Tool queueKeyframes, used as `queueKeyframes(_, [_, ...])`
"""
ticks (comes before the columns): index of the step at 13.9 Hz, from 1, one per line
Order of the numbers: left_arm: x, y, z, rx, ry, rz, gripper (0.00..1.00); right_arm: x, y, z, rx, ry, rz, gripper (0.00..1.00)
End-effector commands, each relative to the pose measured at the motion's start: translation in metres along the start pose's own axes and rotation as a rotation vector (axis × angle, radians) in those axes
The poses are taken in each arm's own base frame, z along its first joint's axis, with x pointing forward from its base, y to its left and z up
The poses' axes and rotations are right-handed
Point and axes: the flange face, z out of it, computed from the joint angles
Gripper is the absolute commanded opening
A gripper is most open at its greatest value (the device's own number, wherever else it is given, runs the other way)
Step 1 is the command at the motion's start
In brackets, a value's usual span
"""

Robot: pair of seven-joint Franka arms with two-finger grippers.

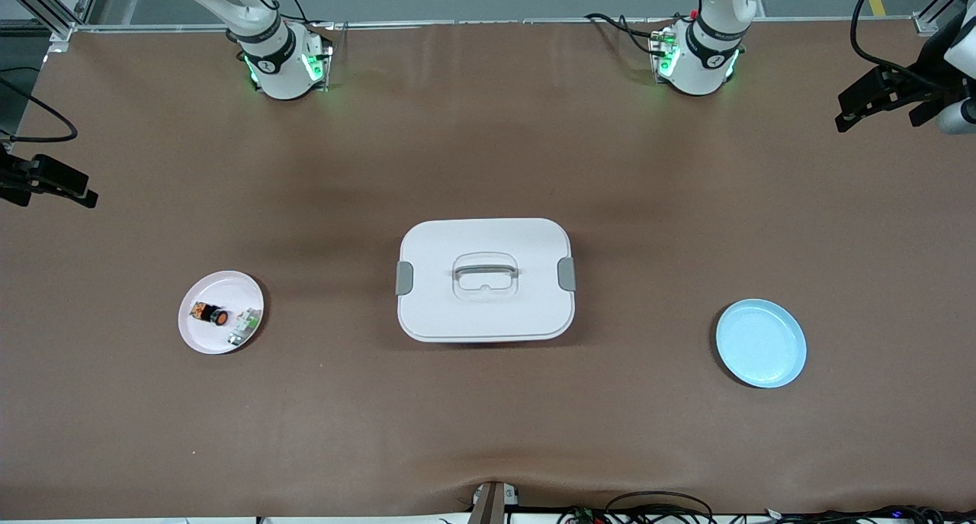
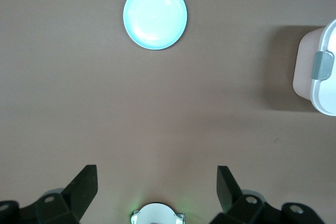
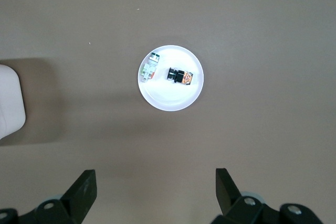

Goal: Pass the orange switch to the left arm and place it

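The orange switch (image 1: 210, 313) (image 3: 179, 76) lies on a pink plate (image 1: 229, 280) (image 3: 170, 103) toward the right arm's end of the table. The white box (image 1: 485, 234) (image 2: 320, 51) (image 3: 9, 98) stands mid-table with its lid on. My right gripper (image 3: 156, 174) hangs open and empty high above the table, with the pink plate well ahead of its fingers. My left gripper (image 2: 156, 174) is also open and empty, high over the table. Both hands show in the front view, besides the arms' bases and lower links.
A small white-and-green part (image 1: 244, 327) (image 3: 149, 68) shares the pink plate with the switch. A bare blue plate (image 1: 760, 343) (image 2: 155, 16) sits toward the left arm's end. My black grippers with cables (image 1: 884, 97) (image 1: 46, 181) reach in at both table ends.
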Motion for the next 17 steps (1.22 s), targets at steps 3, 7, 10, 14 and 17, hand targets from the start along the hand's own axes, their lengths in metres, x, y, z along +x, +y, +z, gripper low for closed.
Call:
queueKeyframes(3, [0.0,-0.002,-0.005,0.001,-0.005,0.02,1.0,0.002,0.003,-0.004,-0.015,-0.005,-0.007,1.0])
queueKeyframes(7, [0.001,0.003,-0.005,0.002,-0.002,0.019,1.0,0.002,0.003,-0.004,-0.015,-0.005,-0.007,1.0])
queueKeyframes(10, [0.007,0.001,0.001,-0.005,-0.01,0.022,1.0,0.003,0.002,-0.003,-0.015,-0.008,-0.009,1.0])
queueKeyframes(14, [0.008,-0.002,-0.002,-0.005,0.015,0.018,1.0,0.008,-0.002,0.007,-0.014,-0.025,-0.015,1.0])
queueKeyframes(17, [0.008,-0.004,-0.001,-0.005,0.022,0.013,1.0,0.012,0.0,0.016,-0.01,-0.041,-0.01,1.0])
